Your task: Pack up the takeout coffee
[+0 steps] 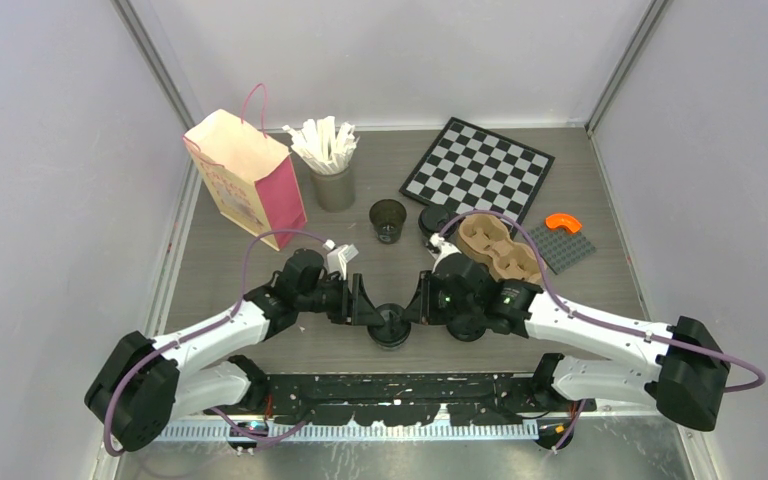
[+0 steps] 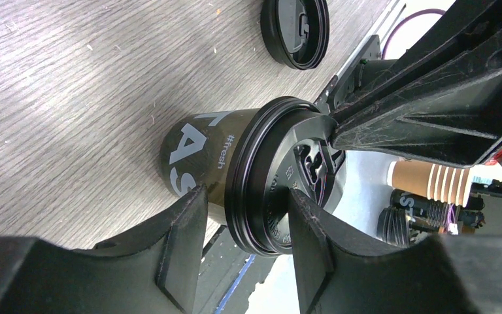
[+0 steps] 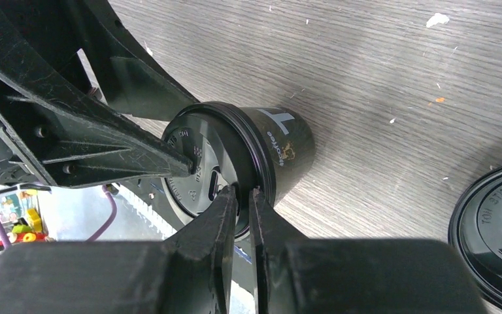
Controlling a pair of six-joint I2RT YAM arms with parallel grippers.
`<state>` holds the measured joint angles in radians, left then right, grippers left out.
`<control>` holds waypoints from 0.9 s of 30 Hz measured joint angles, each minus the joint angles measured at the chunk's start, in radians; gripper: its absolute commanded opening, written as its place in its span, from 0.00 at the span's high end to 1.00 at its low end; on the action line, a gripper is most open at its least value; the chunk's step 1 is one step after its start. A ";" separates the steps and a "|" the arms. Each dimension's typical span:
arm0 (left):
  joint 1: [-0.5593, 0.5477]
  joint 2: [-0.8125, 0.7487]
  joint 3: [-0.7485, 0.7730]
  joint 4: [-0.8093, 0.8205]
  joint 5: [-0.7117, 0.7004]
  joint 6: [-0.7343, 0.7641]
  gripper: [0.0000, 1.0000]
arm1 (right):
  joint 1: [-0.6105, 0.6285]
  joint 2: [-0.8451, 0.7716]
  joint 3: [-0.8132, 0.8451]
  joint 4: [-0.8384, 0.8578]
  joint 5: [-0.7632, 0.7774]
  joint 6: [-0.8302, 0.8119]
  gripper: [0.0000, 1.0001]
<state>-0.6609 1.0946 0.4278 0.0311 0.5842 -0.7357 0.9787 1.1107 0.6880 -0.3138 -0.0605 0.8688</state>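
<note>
Left gripper [image 1: 372,310] and right gripper [image 1: 415,305] meet from opposite sides at a lidded black paper cup [image 1: 391,327], which stands on the bench [image 1: 220,260] just in front of the arm bases. Farther back in the overhead view, a second cup [image 1: 388,218] stands open, with a loose lid [image 1: 435,218] lying flat near it. The pulp cup carrier [image 1: 500,250] beside them shows both holes empty, and a pink paper bag [image 1: 245,175] stands well apart at the left. From the left wrist, that gripper's fingers [image 2: 183,242] stand apart and straddle the rim of the fitted lid [image 2: 268,196]. One tip lies at the cup's printed wall and the other on the lid's top, with no clamp that I can make out. The right wrist shows its own fingers [image 3: 219,222] drawn almost together at the lid's rim, apparently nipping its edge. I judge the task to be at an early stage: this cup is having its lid seated, the other cup has yet to be capped, and neither sits in the carrier.
</note>
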 measured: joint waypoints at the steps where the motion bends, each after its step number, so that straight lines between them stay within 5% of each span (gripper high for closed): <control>1: 0.000 0.000 0.000 0.000 0.000 0.003 0.52 | 0.000 -0.007 -0.010 0.010 0.000 0.002 0.82; 21: 0.000 -0.063 -0.002 -0.066 -0.070 0.006 0.54 | 0.008 -0.044 -0.200 0.290 -0.008 0.113 0.82; 27: 0.000 -0.076 -0.016 -0.054 -0.076 -0.016 0.54 | 0.019 -0.045 -0.140 0.216 0.019 0.101 0.68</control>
<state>-0.6609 1.0183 0.4122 -0.0231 0.5079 -0.7521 0.9977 1.0653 0.5476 -0.0975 -0.0418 0.9703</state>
